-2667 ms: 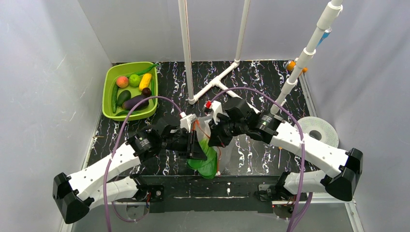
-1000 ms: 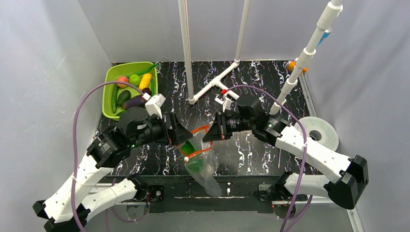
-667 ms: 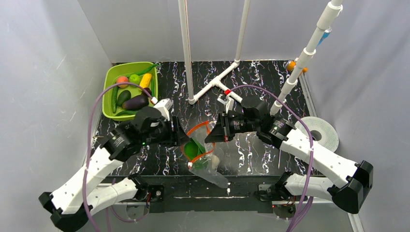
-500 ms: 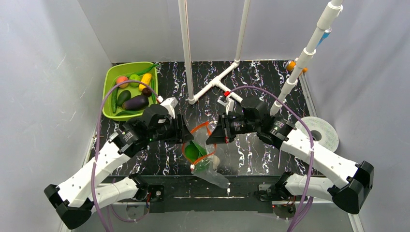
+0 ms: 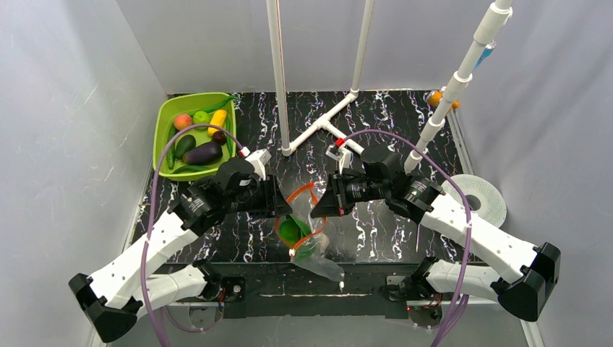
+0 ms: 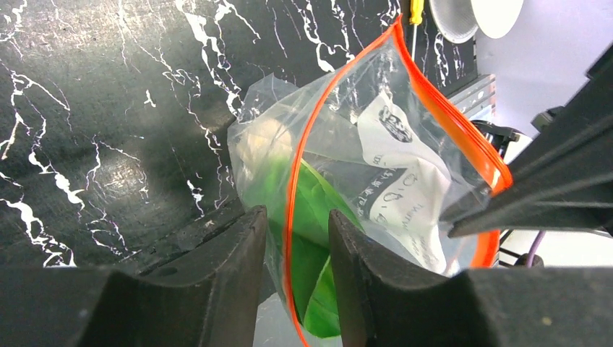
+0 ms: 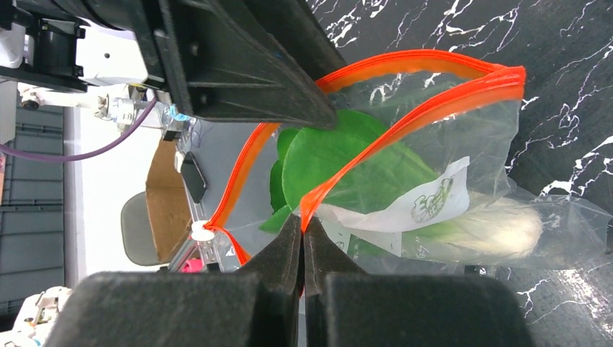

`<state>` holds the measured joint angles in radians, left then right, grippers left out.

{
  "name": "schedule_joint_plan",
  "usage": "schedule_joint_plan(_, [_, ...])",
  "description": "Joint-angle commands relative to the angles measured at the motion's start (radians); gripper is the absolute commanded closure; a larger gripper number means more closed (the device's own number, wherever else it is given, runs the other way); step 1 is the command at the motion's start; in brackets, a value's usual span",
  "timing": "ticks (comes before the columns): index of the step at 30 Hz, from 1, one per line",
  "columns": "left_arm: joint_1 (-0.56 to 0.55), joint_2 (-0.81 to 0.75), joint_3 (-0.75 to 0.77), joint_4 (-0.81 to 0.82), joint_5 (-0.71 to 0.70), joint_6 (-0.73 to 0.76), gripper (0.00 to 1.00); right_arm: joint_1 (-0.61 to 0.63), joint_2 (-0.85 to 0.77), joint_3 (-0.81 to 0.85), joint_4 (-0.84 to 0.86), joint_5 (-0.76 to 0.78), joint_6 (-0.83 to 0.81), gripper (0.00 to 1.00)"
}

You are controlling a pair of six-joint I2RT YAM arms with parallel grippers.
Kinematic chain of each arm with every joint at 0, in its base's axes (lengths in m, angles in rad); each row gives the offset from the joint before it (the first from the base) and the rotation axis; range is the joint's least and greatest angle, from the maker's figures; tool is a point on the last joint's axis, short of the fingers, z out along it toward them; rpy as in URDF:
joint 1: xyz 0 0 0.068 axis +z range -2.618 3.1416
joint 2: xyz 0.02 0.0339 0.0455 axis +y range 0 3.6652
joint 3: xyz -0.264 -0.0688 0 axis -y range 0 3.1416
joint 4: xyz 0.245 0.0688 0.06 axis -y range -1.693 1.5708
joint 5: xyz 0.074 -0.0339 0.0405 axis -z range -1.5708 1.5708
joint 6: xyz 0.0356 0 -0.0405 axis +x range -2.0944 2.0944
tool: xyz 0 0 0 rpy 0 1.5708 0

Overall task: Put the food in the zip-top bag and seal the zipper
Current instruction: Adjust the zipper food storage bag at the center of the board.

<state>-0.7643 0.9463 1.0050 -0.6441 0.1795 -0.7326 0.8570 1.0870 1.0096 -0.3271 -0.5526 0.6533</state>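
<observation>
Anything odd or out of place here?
One thing: the white-stalked leafy green vegetable lies in the clear plastic zip-top bag with its leaves up at the open mouth, between the two sides of the red-orange zipper strip; they could catch in the seal. Nothing looks spilled or damaged.

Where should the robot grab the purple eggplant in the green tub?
Probably around its fat middle, coming straight down from above. The eggplant lies on its side in the tub, with its long way slanting, so squeeze across its short width. Other food sits close beside it and the tub wall is near, so coming in from the side looks blocked.
</observation>
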Motion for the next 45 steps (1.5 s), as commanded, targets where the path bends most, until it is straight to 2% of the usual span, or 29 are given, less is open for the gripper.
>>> schedule_joint_plan(1, [-0.003,-0.047,0.01,-0.047,-0.011,0.013,0.66,-0.001,-0.014,0.036,-0.015,-0.002,-0.034,0.99])
schedule_joint_plan(9, [-0.003,-0.006,-0.016,0.007,0.026,0.021,0.79,-0.001,-0.011,0.038,-0.019,-0.013,-0.035,0.99])
schedule_joint_plan(13, [-0.004,0.051,0.025,0.029,0.074,0.06,0.98,-0.001,-0.019,0.045,-0.051,0.026,-0.037,0.99])
schedule_joint_plan(14, [-0.003,0.059,0.04,0.037,0.092,0.068,1.0,-0.001,-0.023,0.052,-0.074,0.059,-0.038,0.99])
schedule_joint_plan(18, [-0.004,0.068,0.086,0.148,0.194,0.06,1.0,0.0,-0.014,0.148,-0.268,0.285,-0.07,0.99])
schedule_joint_plan(21, [-0.003,0.1,0.136,0.227,0.267,0.027,1.0,0.006,0.0,0.264,-0.414,0.369,-0.114,0.99])
schedule_joint_plan(23, [-0.003,0.118,0.165,0.283,0.305,-0.003,1.0,0.018,-0.015,0.317,-0.453,0.409,-0.128,0.99])
schedule_joint_plan(27, [-0.003,0.112,0.154,0.344,0.277,-0.036,1.0,0.022,-0.084,0.316,-0.417,0.433,-0.132,0.99])
schedule_joint_plan(31, [-0.003,0.123,0.101,0.266,0.179,-0.04,1.0,0.021,-0.107,0.211,-0.35,0.479,-0.125,0.99])
schedule_joint_plan(36, [-0.003,0.162,-0.021,0.3,0.222,-0.098,1.0,0.022,-0.035,0.128,-0.338,0.47,-0.094,0.99])
schedule_joint_plan(40, [-0.004,0.144,-0.045,0.38,0.242,-0.146,1.0,0.046,0.003,0.2,-0.406,0.534,-0.129,0.99])
schedule_joint_plan(45, [-0.003,0.173,0.078,0.4,0.267,-0.142,1.0,0.053,-0.007,0.314,-0.428,0.518,-0.147,0.99])
